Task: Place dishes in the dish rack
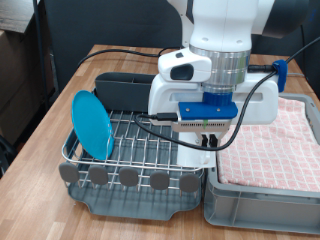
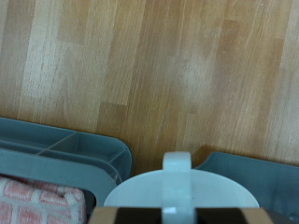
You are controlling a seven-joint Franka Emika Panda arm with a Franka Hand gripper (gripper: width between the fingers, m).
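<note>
Wrist view: cup (image 2: 180, 191) between jaws

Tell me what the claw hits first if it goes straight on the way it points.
Most likely the white cup, which sits right at the claw in the wrist view. Beyond it, the exterior view suggests the dish rack's right end, though depth is unclear.

My gripper (image 1: 211, 130) hangs over the dish rack's (image 1: 140, 150) end nearest the exterior view's right, just beside the bin (image 1: 262, 190). The plate (image 1: 93, 123) stands on edge in the rack at the exterior view's left. The caddy (image 1: 122, 86) sits behind the rack. The checked cloth (image 1: 275, 145) lies in the bin. A cup (image 2: 180, 193) sits between my fingers, above the table (image 2: 149, 65).
</note>
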